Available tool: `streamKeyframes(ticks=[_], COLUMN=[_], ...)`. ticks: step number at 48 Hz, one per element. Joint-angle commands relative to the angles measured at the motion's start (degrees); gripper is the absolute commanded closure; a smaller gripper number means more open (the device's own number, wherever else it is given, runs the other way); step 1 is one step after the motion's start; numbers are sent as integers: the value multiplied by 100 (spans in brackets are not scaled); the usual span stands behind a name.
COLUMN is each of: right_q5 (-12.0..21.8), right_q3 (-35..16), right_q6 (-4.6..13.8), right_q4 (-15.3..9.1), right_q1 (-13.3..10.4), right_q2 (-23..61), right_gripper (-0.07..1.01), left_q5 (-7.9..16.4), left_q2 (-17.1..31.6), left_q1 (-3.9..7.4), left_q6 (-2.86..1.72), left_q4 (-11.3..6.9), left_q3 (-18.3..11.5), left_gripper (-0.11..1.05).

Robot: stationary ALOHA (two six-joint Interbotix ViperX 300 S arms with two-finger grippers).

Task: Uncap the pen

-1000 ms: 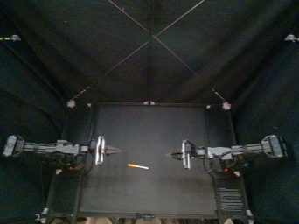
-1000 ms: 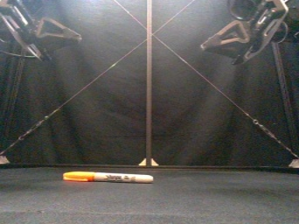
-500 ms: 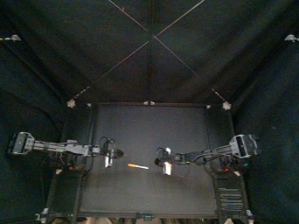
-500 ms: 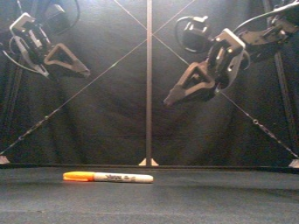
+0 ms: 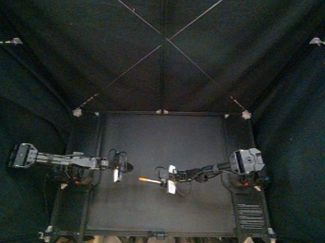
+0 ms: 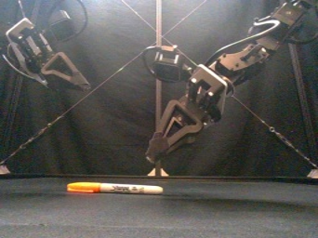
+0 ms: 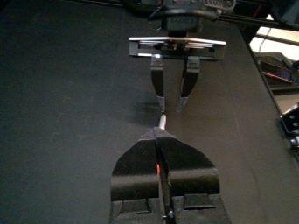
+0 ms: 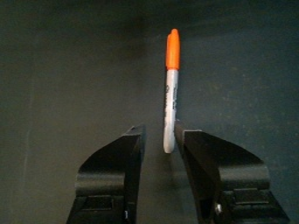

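Though untouched, pen point(image 6: 114, 189) beneath right fingers point(image 8: 114, 166)

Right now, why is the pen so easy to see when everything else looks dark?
Top view: the pen is a pale streak on the black table. Front view: light reaches the back curtain, the orange cap glows. Right wrist view: the pen looks bright ahead of the right claw.

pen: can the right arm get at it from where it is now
Probably yes. The right gripper hangs open above the pen, and in the right wrist view the white barrel lines up between its jaws. Nothing lies between gripper and pen.
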Motion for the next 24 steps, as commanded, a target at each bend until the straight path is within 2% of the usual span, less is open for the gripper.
streamKeyframes(ticks=[1,16,24], right_q5=[53,255,360], right_q3=[-220,-457,-492], right_q6=[-9,9,9], right_q4=[-9,9,9], right_q1=[-35,-79,-141], right_q2=[-9,352,439], right_gripper=[23,23,23], left_q5=[0,0,-26], left_q2=[0,9,9], left_q1=[-9,-9,35], left_q6=[18,9,9], left_q4=[9,26,35], left_q3=[-53,-9,-9], left_gripper=[64,31,20])
